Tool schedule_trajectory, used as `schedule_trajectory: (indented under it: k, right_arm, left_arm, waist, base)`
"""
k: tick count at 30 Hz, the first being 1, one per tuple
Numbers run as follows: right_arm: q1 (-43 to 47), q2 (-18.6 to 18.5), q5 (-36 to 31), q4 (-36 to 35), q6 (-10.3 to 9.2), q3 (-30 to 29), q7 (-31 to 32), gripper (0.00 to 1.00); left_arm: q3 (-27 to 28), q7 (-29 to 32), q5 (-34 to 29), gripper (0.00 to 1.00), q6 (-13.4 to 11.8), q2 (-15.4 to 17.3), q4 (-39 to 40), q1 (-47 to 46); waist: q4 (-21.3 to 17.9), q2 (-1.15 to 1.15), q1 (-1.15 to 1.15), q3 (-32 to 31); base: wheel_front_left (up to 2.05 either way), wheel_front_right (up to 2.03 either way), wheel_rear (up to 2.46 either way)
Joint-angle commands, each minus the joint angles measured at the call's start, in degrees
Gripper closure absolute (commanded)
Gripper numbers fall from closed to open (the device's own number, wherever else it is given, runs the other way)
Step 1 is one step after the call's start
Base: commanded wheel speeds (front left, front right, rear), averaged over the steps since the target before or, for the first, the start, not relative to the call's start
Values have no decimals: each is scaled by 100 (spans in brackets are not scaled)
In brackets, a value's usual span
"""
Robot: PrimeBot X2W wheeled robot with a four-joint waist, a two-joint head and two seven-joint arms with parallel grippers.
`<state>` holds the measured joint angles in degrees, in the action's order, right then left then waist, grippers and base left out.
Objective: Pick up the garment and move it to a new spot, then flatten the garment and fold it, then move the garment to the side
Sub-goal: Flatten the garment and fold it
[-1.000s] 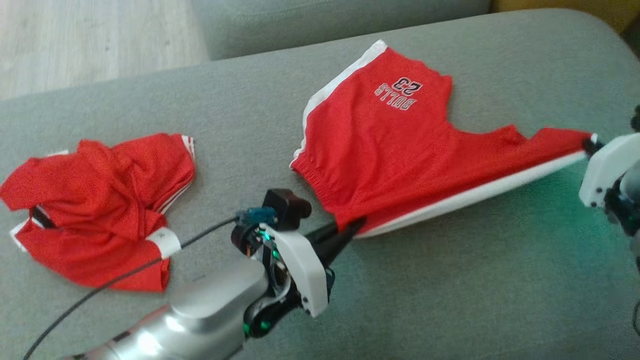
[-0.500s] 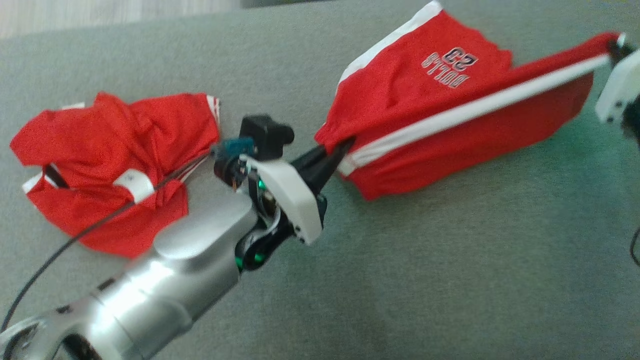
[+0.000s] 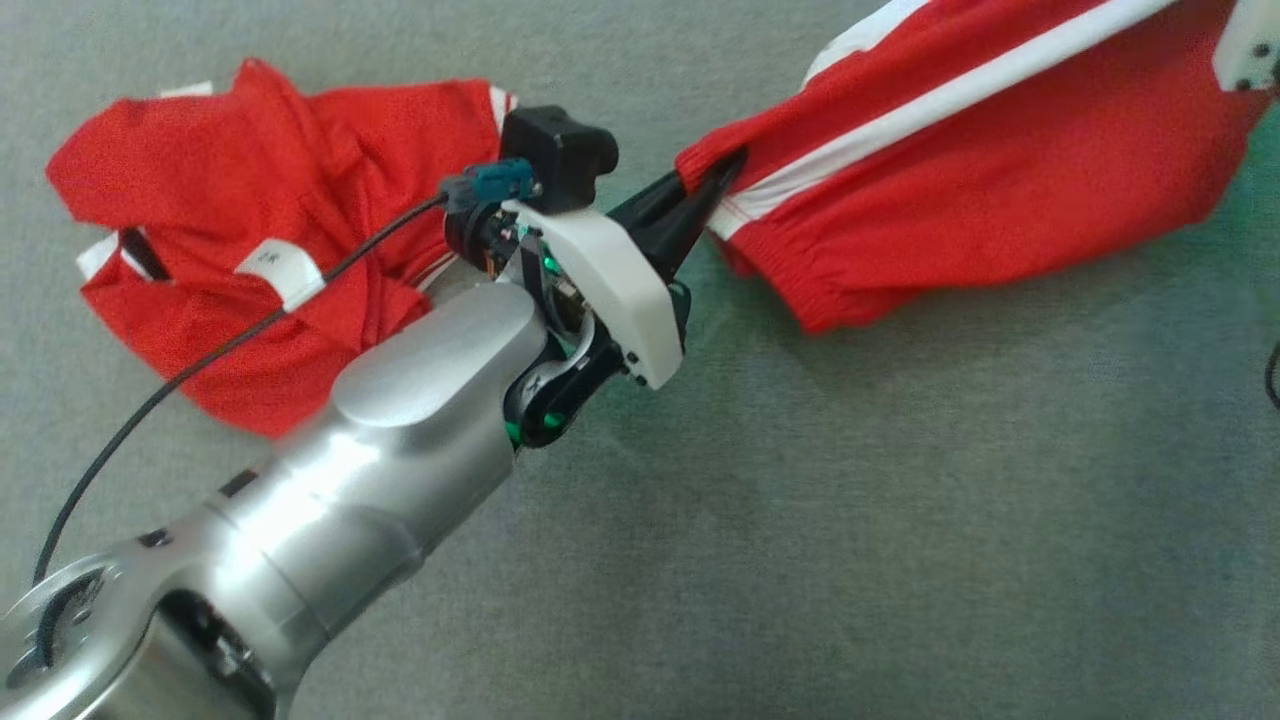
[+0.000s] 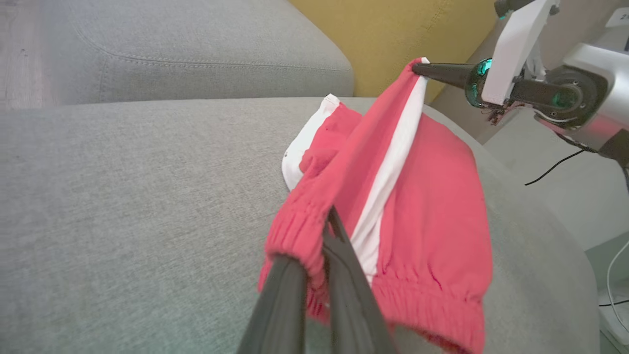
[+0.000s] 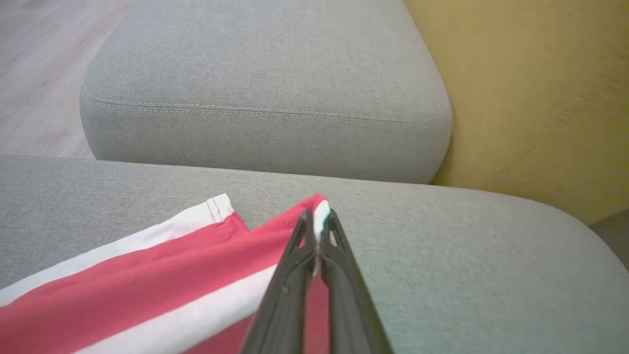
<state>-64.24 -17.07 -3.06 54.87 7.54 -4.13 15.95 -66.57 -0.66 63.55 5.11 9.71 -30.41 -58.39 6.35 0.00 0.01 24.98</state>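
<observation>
Shorts (image 3: pixel 1000 170) in left hand (image 3: pixel 722 170) (waistband corner)

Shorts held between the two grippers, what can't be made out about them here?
Head view: the shorts' far end runs off the top edge.
Left wrist view: the waistband pinched by the left gripper is partly hidden behind its fingers.
Right wrist view: the right gripper covers the corner it holds; the rest leaves the bottom edge.
Head view: the left arm hides part of the crumpled red garment.
</observation>
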Motion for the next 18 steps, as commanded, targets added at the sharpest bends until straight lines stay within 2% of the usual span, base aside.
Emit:
schedule_trajectory:
  k: [1, 13, 14, 15, 16, 17, 18]
  right_arm:
    - [-259, 81, -152, -100, -5, -8, -109, 100]
    - [-570, 146, -705, 469, -5, -334, -701, 100]
    - [-588, 143, -720, 523, -5, -357, -731, 100]
    - [-607, 145, -747, 563, -5, -347, -787, 27]
    - [-607, 145, -747, 563, -5, -347, -787, 27]
    - [-625, 130, -757, 605, -5, -387, -828, 0]
    - [-641, 138, -773, 646, -5, -387, -886, 0]
  left_arm:
    - [210, -78, -29, 100, 29, 17, 18, -299]
    - [62, -227, -65, 100, 167, -304, -393, -466]
    - [49, -237, -65, 97, 173, -319, -420, -471]
    - [41, -254, -68, 78, 178, -331, -452, -478]
    - [41, -254, -68, 78, 178, -331, -452, -478]
    - [37, -281, -79, 60, 179, -340, -490, -487]
    - [33, -307, -91, 28, 180, -350, -533, -493]
  waist:
    - [180, 0, -1, 209]
    - [420, 0, -1, 431]
    - [428, 0, -1, 434]
    - [435, 0, -1, 436]
    - [435, 0, -1, 436]
    - [436, 0, -1, 437]
    - [438, 0, -1, 433]
  base:
    - [0, 0, 0]
    - [0, 0, 0]
    - [0, 0, 0]
    - [0, 0, 0]
    - [0, 0, 0]
    - [0, 0, 0]
    - [0, 0, 0]
